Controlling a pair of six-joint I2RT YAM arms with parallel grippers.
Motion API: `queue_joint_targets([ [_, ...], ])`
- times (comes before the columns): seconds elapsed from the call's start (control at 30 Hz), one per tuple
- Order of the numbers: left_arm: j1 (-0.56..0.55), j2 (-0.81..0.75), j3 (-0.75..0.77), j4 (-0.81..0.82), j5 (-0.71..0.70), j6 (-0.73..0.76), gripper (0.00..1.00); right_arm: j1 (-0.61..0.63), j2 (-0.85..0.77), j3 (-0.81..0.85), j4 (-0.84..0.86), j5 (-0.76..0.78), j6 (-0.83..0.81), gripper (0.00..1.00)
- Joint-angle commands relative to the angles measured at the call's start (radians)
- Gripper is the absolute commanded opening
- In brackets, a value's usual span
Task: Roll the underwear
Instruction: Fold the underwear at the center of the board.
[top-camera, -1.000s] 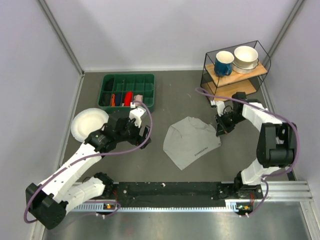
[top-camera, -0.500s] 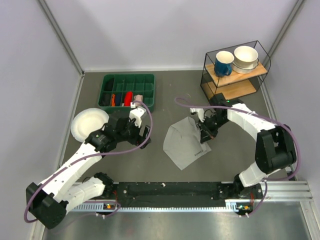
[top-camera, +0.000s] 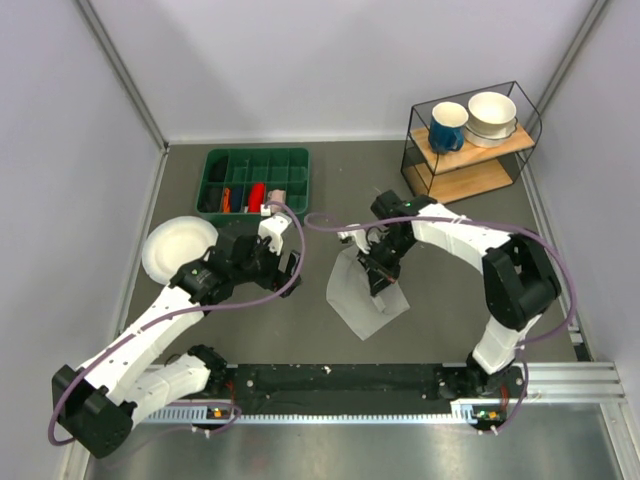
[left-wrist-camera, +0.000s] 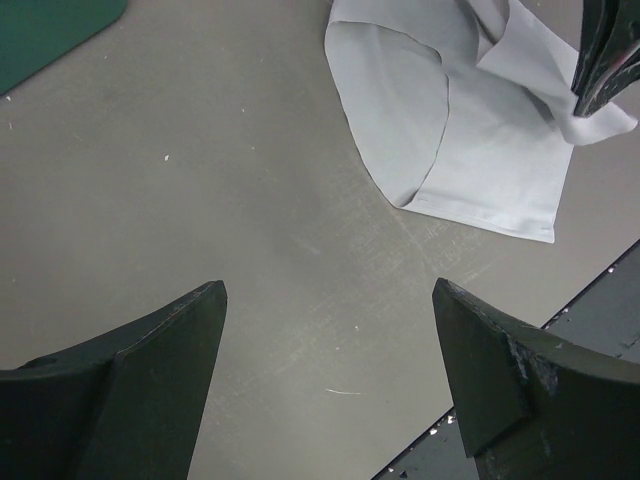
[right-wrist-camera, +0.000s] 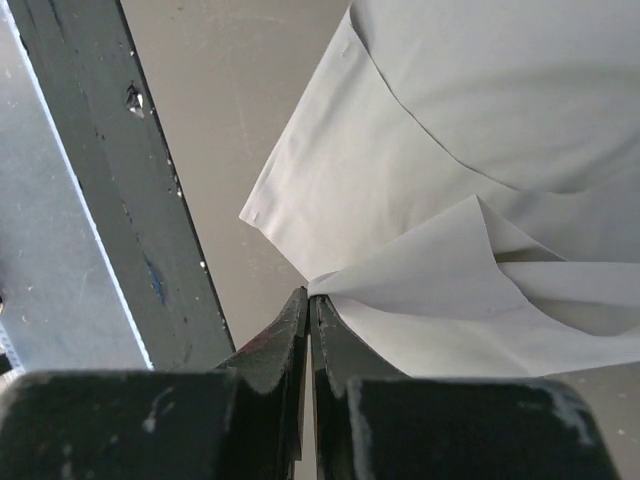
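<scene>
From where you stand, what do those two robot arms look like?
The left arm and right arm are white shells linked by black joints. A purple cable loops along each. The left gripper and right gripper each have two dark, wedge-shaped fingers with pale scuffs.

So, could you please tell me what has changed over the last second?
The right gripper, fingers shut on the right edge of the underwear, swept left, folding that side over so the garment lies narrower. The left gripper, open, the white plate and the green tray stayed put.

Green tray (top-camera: 255, 153), plate (top-camera: 178, 248), mug (top-camera: 448, 126), perhaps stacked bowls (top-camera: 491, 116).
</scene>
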Motion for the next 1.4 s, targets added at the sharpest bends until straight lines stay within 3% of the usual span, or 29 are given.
queue_joint_targets([
  [0.0,0.000,-0.012,-0.004,0.023,-0.013,0.012,0.90,0.056,0.036,0.062,-0.004,-0.014,0.016,0.00],
  [0.53,0.000,-0.016,-0.006,0.023,-0.025,0.014,0.90,0.191,0.113,0.093,-0.003,0.013,0.025,0.00],
  [1.37,0.000,-0.016,-0.009,0.023,-0.050,0.014,0.90,0.289,0.216,0.144,-0.001,0.017,0.036,0.00],
])
